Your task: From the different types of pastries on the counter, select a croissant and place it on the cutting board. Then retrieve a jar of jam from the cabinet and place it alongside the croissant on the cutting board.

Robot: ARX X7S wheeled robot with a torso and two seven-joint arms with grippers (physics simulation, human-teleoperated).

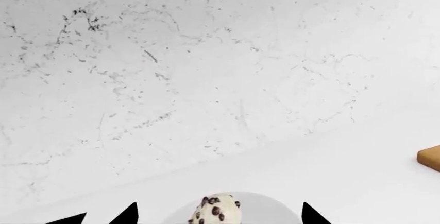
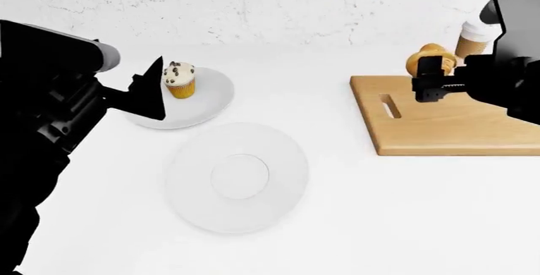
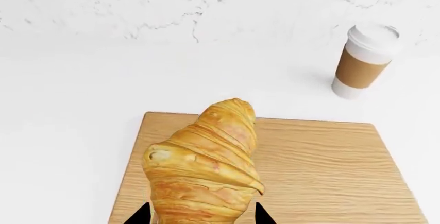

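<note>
On the white counter [image 2: 337,224], the right gripper [image 2: 432,79] clamps the croissant [image 3: 206,167] above the cutting board [image 2: 447,126]; the left gripper [image 2: 148,88], jaws apart, flanks the cupcake [image 2: 179,79].

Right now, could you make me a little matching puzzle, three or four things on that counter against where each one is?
Things:
1. croissant
2. cupcake
3. coffee cup
4. cutting board

Places:
A. on a white plate
B. beyond the board, near the wall
C. held in the right gripper above the board
D. flat on the counter, nothing resting on it

Pairs: 1-C, 2-A, 3-B, 4-D
</note>
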